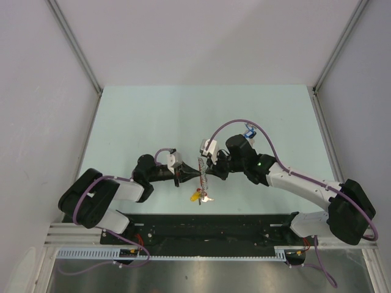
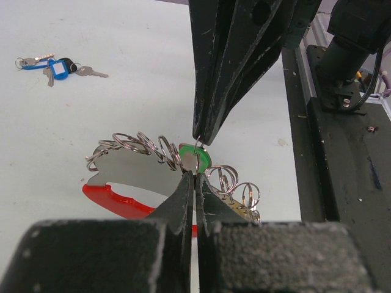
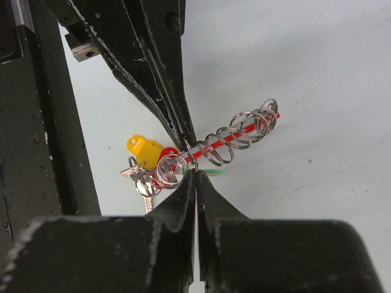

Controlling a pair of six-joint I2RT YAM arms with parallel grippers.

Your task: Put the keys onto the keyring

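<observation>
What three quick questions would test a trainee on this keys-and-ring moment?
1. True or false: the left gripper is wide open.
2. The key head between the left gripper and the right gripper is: A blue, B green, C yellow.
3. Fill in: the blue-tagged keys lie ____ from the ring bunch.
Key: 1 false, it is shut; 2 B; 3 apart.

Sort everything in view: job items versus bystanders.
Job:
green key
keyring
blue key
left pincer
right pincer

Bystanders:
yellow tag, already on the keyring
black fob, beside the blue key
</observation>
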